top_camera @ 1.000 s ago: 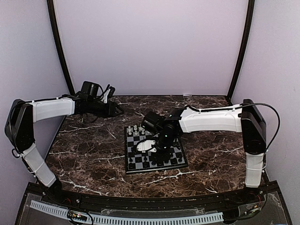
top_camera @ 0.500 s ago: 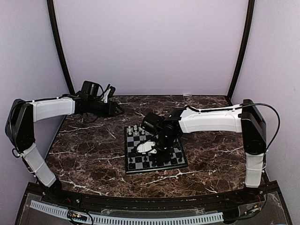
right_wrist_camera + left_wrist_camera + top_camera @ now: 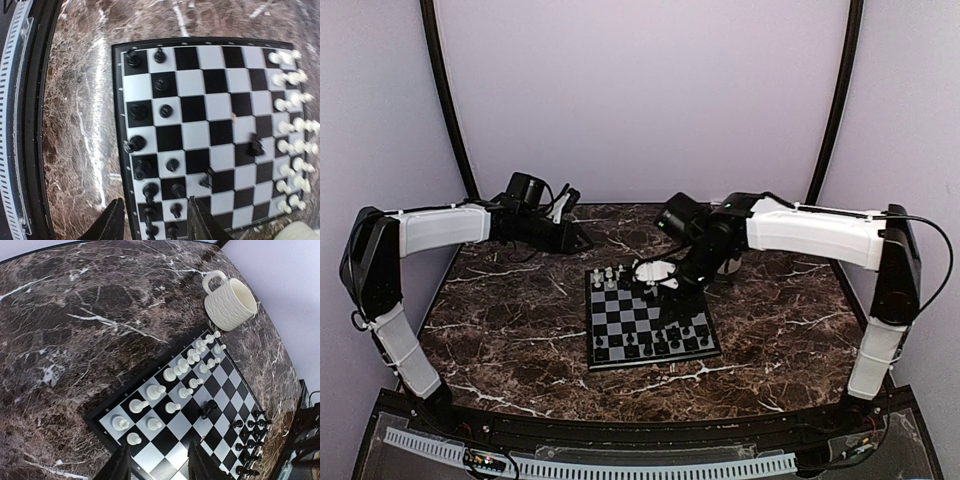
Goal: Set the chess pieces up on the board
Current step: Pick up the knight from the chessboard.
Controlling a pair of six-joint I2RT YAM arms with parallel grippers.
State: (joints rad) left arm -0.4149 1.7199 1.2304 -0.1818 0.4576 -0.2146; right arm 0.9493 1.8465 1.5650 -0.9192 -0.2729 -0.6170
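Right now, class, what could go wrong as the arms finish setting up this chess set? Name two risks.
One: a small black chess piece sits mid-board near the crowded white pawns; reaching for it may topple them. Two: the ribbed cream mug stands beside a corner of the black-and-grey checkered board; the right arm might bump it.

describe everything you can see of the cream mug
The mug is cream and ceramic-looking, with a ribbed, woven-pattern wall and one loop handle. It stands upright on the dark marble table, just off the board's corner by the white pieces. What shows of its inside looks empty. Nothing grips it.
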